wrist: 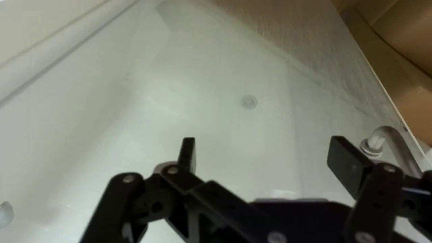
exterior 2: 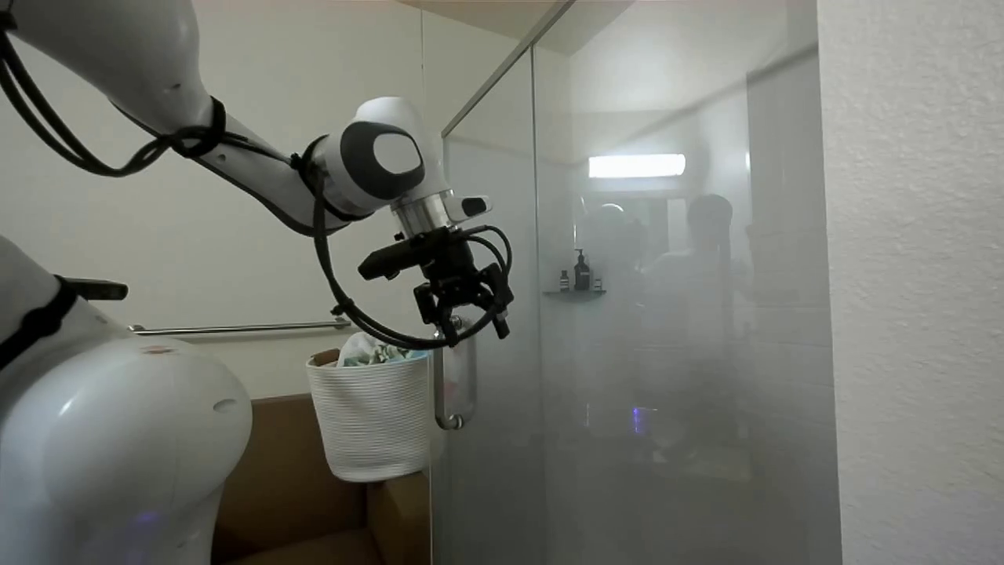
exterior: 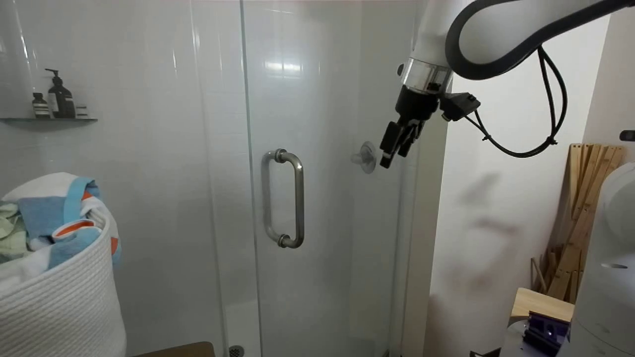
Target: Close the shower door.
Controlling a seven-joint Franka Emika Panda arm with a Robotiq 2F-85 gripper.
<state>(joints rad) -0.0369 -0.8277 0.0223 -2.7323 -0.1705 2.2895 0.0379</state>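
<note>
Jaws wide, near shower door (exterior: 330,282); white basket (exterior: 64,302) heaped with cloths (exterior: 42,213); 3 containers (exterior: 61,101) on shelf (exterior: 17,119).

Wrist view: I see pale shower floor (wrist: 222,84) mid-frame, round drain (wrist: 249,102) set in it at 2 o'clock from centre. In an exterior view I get the drain (exterior: 236,351) too, 7 o'clock, at the bottom edge. Brown base (exterior 2: 290,471) at 7 to 8 o'clock in an exterior view; bench, couch or box, I can't tell. White ribbed basket (exterior 2: 372,424) stands on it, underside meeting the raised block (exterior 2: 401,506) at the base's 3 o'clock side.
</note>
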